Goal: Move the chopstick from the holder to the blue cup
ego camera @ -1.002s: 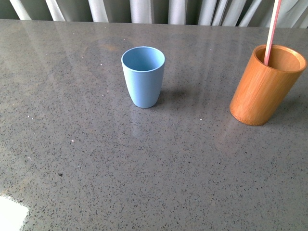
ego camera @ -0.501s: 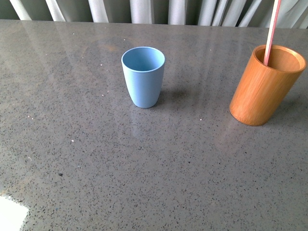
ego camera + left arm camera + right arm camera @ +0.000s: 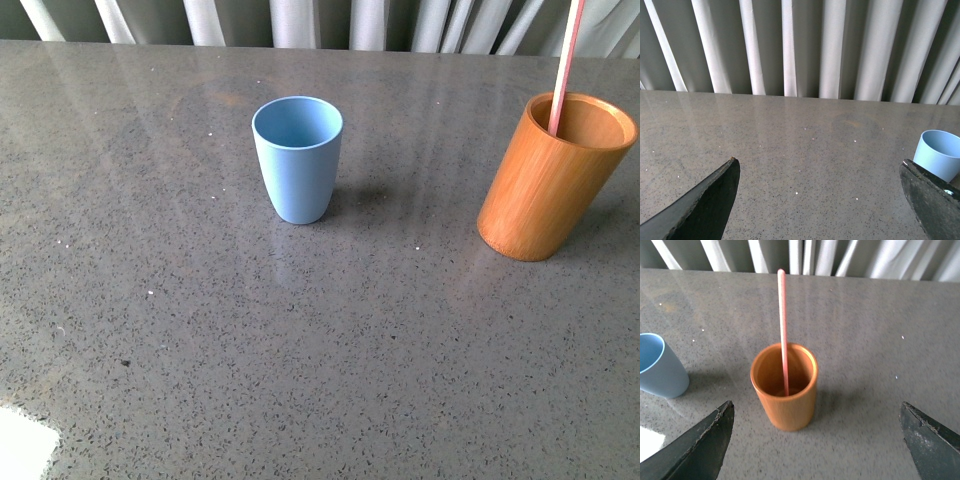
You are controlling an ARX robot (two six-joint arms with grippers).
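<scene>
Chopstick (image 3: 564, 70) is leaning in holder (image 3: 545, 190) on table (image 3: 200, 330), far right | cup (image 3: 297, 165) is standing upright well apart to its left, grey table stretching between | left hand (image 3: 818, 165) and right hand (image 3: 816, 405) are gaping wide, gripping nothing | curtain (image 3: 300, 20) is hanging behind.

A cup (image 3: 297, 160) and a holder (image 3: 548, 180) stand upright on the table (image 3: 300, 350), well apart. The cup is near the middle, a bit to the left. The holder is far over on the right, a little closer to the robot than the cup. A chopstick (image 3: 564, 65) stands in the holder and sticks out high above its top. A curtain (image 3: 300, 22) hangs behind the table's far edge.
</scene>
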